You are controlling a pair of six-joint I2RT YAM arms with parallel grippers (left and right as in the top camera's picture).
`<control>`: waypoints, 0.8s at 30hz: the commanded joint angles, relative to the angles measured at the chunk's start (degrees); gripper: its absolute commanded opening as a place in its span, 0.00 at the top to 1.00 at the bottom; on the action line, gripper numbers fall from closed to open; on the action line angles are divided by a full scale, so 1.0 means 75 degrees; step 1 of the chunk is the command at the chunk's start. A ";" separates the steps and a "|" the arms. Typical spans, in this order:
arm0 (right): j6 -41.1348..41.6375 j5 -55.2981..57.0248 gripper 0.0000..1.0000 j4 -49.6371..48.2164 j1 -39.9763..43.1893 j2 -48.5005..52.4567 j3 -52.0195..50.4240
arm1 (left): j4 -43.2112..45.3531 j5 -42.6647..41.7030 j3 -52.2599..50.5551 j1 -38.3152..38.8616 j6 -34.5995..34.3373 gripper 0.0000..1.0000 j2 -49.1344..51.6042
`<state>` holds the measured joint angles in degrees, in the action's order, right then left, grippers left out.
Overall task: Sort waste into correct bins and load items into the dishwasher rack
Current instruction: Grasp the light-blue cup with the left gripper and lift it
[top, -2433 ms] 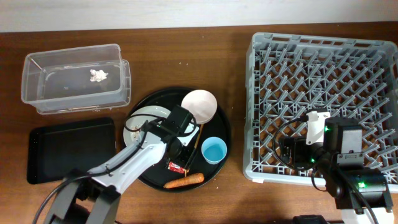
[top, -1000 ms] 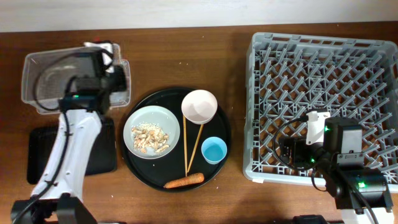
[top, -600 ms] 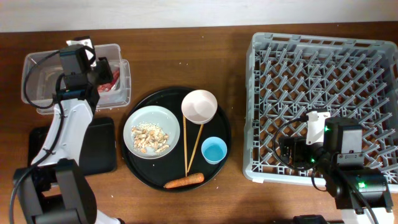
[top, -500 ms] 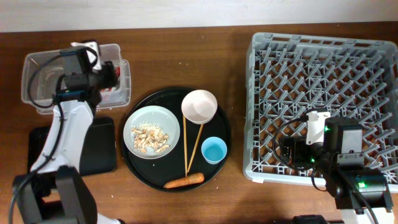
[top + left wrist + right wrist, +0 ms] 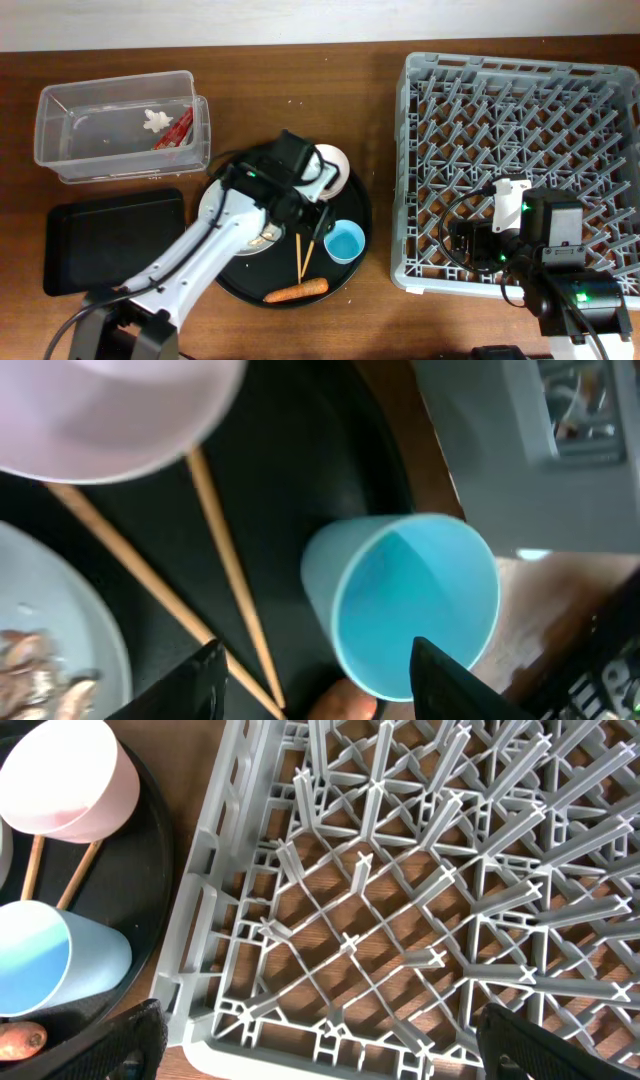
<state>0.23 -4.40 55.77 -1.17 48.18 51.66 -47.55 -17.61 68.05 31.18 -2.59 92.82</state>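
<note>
The small red sachet wrapper (image 5: 180,130) and the white tissue (image 5: 155,121) lie in the clear tub (image 5: 70,150). My left gripper (image 5: 308,215) is open over the round black tray, its fingers just above and beside the light blue cup (image 5: 400,610), which also shows from overhead (image 5: 344,241). Next to the cup are the chopsticks (image 5: 225,570), the white-pink bowl (image 5: 110,410), the plate (image 5: 60,650) with beige food bits (image 5: 25,670), and the orange carrot piece (image 5: 296,292). My right gripper (image 5: 345,1050) is open and empty over the front left corner of the grey dishwasher rack (image 5: 520,150).
The flat black rectangular tray (image 5: 115,240) lies at the front left, below the tub. The large round black tray (image 5: 360,200) sits between the tub and the rack. My left arm covers most of the plate in the overhead view.
My left arm swung from the clear tub back to the round tray and now hovers at the blue cup. The red sachet now lies in the tub. The right arm has not moved.
</note>
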 commanded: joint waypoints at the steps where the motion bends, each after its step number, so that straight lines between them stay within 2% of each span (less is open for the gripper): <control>1: 0.0090 -0.0073 0.02 0.0000 0.0015 -0.0023 0.0114 | -0.0017 -0.0055 -0.0364 0.0376 0.0061 0.42 -0.0105; 2: 0.0090 -0.0073 0.02 0.0000 0.0015 -0.0023 0.0114 | -0.0012 -0.0050 -0.0437 0.0452 0.0064 0.43 -0.0105; 4: 0.0090 -0.0073 0.02 0.0003 0.0015 -0.0023 0.0114 | 0.0035 0.0201 -0.0592 0.0493 0.0061 0.53 -0.0105; 8: 0.0090 -0.0073 0.02 0.0032 0.0015 -0.0023 0.0114 | 0.0644 0.0460 -0.1122 0.0493 0.0061 0.61 -0.0061; 10: 0.0090 -0.0073 0.02 0.0055 0.0015 -0.0023 0.0114 | 0.0892 0.0463 -0.1233 0.0493 0.0061 0.73 -0.0061; 11: 0.0090 -0.0073 0.02 0.0052 0.0015 -0.0023 0.0114 | 0.0959 0.0463 -0.1236 0.0493 0.0058 0.74 -0.0061; 13: 0.0090 -0.0073 0.02 0.0055 0.0015 -0.0023 0.0114 | 0.1139 0.0460 -0.1233 0.0493 0.0058 0.83 -0.0061; 15: 0.0090 -0.0070 0.02 0.0052 0.0015 -0.0023 0.0114 | 0.1253 0.0458 -0.1236 0.0493 -0.0125 0.98 -0.0061; 19: 0.0087 0.0023 0.02 0.0052 0.0015 -0.0023 0.0114 | 0.1306 0.0402 -0.1142 0.0248 -0.0172 1.00 -0.0085; 22: 0.0746 0.0982 0.02 -0.0286 0.0015 -0.0023 0.0114 | 0.1309 -0.1294 -0.0484 -0.0909 -0.0169 1.00 -0.0102; 24: 0.0871 0.1000 0.02 -0.0947 0.0015 0.0029 0.0114 | 0.1580 -0.2984 -0.0163 -0.1848 -0.0172 1.00 -0.0102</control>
<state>3.84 0.45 51.72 -1.17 48.18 51.66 -37.82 -23.86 63.13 23.75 -3.22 92.79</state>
